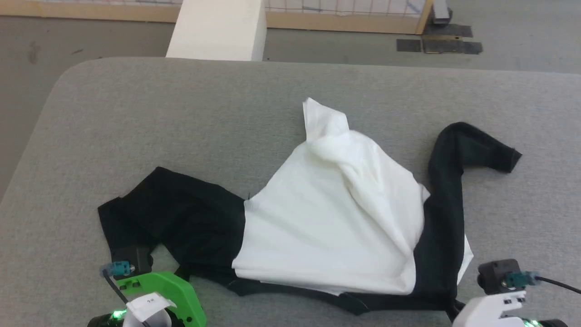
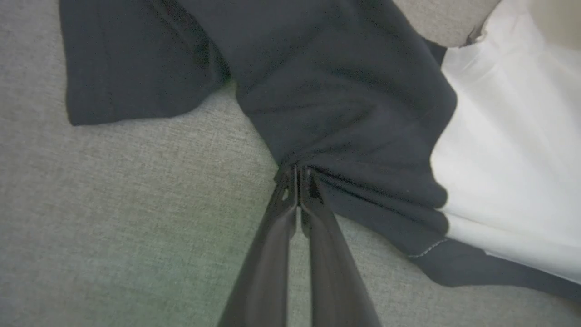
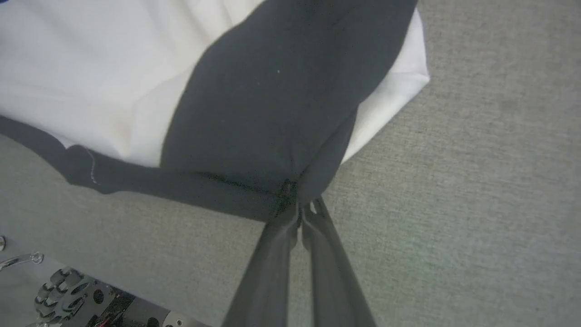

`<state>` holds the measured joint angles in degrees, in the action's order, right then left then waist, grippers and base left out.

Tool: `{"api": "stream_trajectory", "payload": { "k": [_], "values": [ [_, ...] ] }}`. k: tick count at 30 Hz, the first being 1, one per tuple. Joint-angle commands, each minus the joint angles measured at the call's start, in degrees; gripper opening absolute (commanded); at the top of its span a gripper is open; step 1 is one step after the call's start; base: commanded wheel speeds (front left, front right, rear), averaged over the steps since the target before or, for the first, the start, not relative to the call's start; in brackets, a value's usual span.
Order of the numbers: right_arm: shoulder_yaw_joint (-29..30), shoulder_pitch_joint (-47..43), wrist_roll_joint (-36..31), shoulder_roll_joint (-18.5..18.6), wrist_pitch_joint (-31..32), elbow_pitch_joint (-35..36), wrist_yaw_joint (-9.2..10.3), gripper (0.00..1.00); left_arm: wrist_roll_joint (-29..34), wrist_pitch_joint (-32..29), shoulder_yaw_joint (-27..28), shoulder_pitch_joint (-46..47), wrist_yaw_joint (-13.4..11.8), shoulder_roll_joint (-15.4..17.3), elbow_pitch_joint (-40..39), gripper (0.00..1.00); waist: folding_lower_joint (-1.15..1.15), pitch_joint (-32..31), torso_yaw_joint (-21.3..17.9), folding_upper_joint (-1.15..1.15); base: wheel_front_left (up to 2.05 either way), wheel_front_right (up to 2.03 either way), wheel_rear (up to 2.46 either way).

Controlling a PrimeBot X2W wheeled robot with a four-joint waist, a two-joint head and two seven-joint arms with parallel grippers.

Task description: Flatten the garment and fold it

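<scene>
Well, 1 garment [image 1: 336, 218] lies crumpled on the grey table [image 1: 181, 100], at the near side, with its lower black edge close to the robot. A far strip and the far left of the table are free, with room up to the far edge and the rounded left corner. Count: 1 garment w/ 2 black sleeves, left sleeve [image 1: 150, 204] and right sleeve [image 1: 472, 145]; 2 grippers; 1 white box [image 1: 218, 29] behind the table. The left gripper [image 2: 297, 175] is pinched tight on black cloth below the left sleeve. The right gripper [image 3: 299, 200] is pinched on black cloth at the near right corner. A small label [image 1: 147, 302] sits on the green wrist part [image 1: 177, 290], txt too small to read.
</scene>
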<state>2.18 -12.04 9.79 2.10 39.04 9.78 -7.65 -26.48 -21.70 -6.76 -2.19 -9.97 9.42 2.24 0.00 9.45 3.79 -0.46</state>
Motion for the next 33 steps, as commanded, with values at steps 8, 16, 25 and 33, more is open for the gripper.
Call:
{"api": "stream_trajectory", "payload": {
  "k": [8, 16, 25, 33],
  "values": [
    [9.3, 3.3, 2.8, 0.8, -10.3, 3.6, 0.16, 1.0, -0.1, -0.3, 0.4, -0.1, -0.4, 1.8, 0.0, 0.0, 0.0, -1.0, -2.0, 0.44, 0.0, 0.0, 0.0],
    [6.9, 15.7, 1.6, 0.8, -17.1, -7.2, 0.16, 1.0, 0.0, -0.1, -0.7, 1.2, -0.1, 1.4, -0.4, 0.0, 0.0, 0.9, -0.8, 0.44, 0.0, 0.0, 0.0],
    [4.3, 27.7, -1.6, 0.8, -15.9, -25.3, 0.16, 1.0, -0.2, 0.5, -1.5, 2.8, 0.2, 0.9, -0.3, 0.0, 0.0, 3.4, 1.6, 0.44, 0.0, 0.0, 0.0],
    [5.6, 31.1, -5.4, 0.8, -16.8, -29.9, 0.16, 0.0, -0.5, 1.3, -1.7, 3.5, 0.3, 0.7, 0.7, 0.0, 0.0, 3.8, 2.3, 0.44, 0.0, 0.0, 0.0]
  ]
}}
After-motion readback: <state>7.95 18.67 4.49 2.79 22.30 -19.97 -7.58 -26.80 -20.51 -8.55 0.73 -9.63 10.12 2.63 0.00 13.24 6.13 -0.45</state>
